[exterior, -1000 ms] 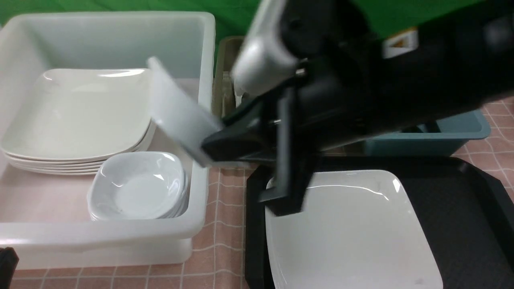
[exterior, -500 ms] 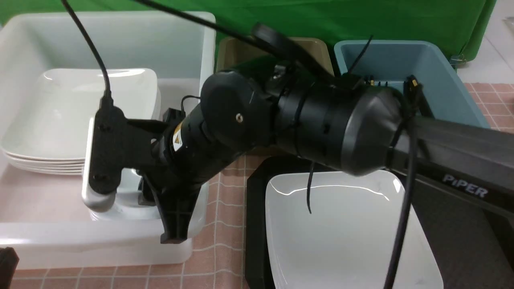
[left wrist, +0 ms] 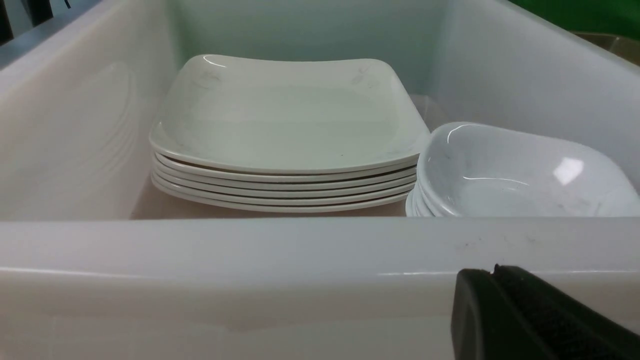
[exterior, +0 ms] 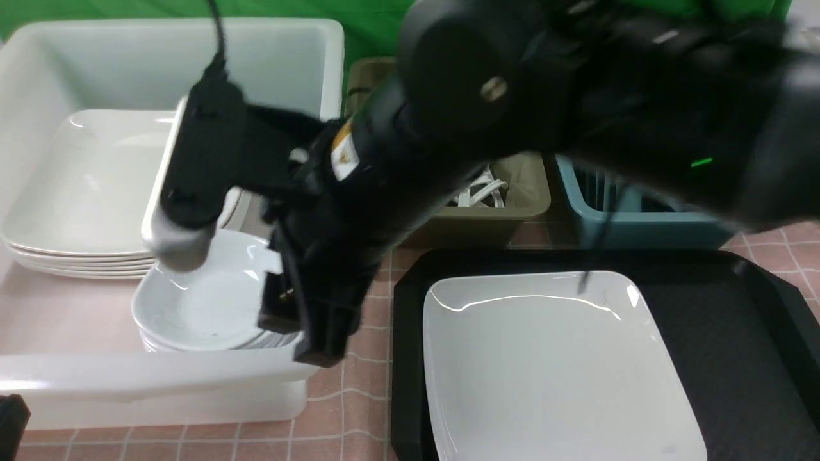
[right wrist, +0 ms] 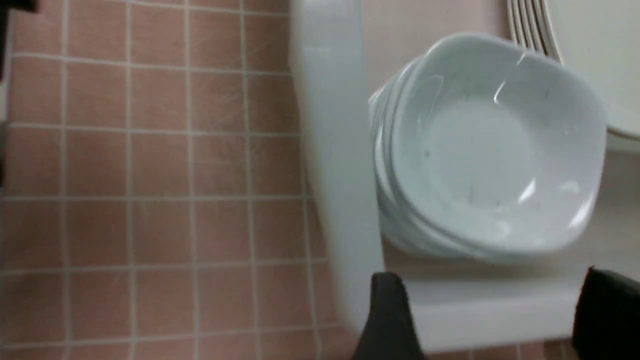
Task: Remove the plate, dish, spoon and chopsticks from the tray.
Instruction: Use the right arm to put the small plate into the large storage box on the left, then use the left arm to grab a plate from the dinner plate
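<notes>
Over the near right corner of the white tub [exterior: 160,378], at the left of the worktop [exterior: 346,410], the right pincer [right wrist: 492,277] hangs with its jaws spread wide and nothing between them. It is just above the tub's near rim, beside the stack of small dishes [exterior: 218,339], whose top dish [right wrist: 495,145] sits free of both fingers. The left pincer [left wrist: 525,315] is closed outside the tub's near wall, with nothing seen in it. The next move, I judge, turns on the plate [exterior: 551,365]. It lies flat on the tray [exterior: 737,333], hollow side up, to the right of the right pincer and a little nearer, across a strip of bare worktop and the tray's left rim. The right arm stretches above the tray, so it is the closer one; the left pincer is well apart, in front of the tub. Being a rounded square, the plate has no real long axis. Its sides run nearly parallel with the tray's rim, slightly turned, and its left edge, close to that rim, faces the pincer. Its far edge faces the olive tub [exterior: 506,218] and blue tub [exterior: 640,224]; its near edge runs out of view.
</notes>
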